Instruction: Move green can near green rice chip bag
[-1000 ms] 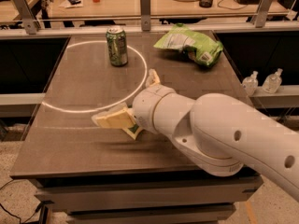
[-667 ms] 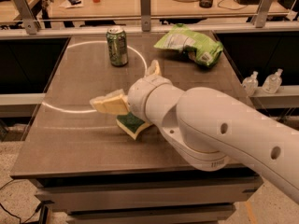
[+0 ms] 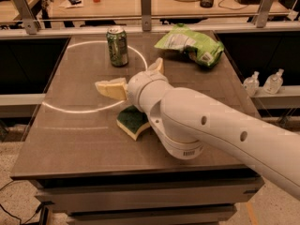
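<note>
The green can [image 3: 117, 46] stands upright at the back left of the dark table [image 3: 70, 139], inside a pale ring marked on the top. The green rice chip bag [image 3: 192, 43] lies crumpled at the back right, about a can's height to the right of the can. My gripper [image 3: 128, 73] hovers over the middle of the table, just in front of the can and slightly to its right. Its two cream fingers [image 3: 110, 88] are spread apart and hold nothing. The white arm covers the table's front right.
A flat sponge with a dark green top and yellow base [image 3: 132, 122] lies under my wrist. A raised shelf with a rail [image 3: 145, 28] runs behind the table. Two small bottles [image 3: 262, 82] stand on a ledge to the right.
My gripper has moved away from the front of the table towards the can, and the sponge is now less covered beneath the wrist. The can and the bag have not moved.
</note>
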Robot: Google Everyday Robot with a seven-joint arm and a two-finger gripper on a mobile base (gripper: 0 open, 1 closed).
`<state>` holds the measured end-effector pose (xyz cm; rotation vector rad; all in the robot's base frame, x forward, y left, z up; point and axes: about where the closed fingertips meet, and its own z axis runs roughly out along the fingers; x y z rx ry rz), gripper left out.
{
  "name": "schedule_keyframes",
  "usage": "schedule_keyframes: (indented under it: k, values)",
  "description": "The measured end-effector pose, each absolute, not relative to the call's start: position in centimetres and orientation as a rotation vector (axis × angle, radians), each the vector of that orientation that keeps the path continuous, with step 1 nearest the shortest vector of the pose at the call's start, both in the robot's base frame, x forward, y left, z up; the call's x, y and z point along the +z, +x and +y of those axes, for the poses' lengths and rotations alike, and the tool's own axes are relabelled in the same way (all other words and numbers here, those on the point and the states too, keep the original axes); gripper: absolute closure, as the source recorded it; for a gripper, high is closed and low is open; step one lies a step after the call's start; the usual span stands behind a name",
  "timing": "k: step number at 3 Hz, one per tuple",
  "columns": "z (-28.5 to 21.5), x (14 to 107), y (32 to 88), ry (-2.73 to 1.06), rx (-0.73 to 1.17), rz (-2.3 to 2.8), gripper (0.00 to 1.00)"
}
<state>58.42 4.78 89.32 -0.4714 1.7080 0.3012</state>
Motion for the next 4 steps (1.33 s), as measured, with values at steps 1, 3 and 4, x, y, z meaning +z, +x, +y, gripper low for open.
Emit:
schedule_keyframes:
  k: [1,3,4]
  values:
    - [5.6,87.8,61.2,-0.486,0.27,1.711,0.0]
    - [7.9,86.8,66.5,-0.575,0.231,1.684,0.0]
    - [8.2,86.3,69.2,-0.561,0.218,1.686,0.0]
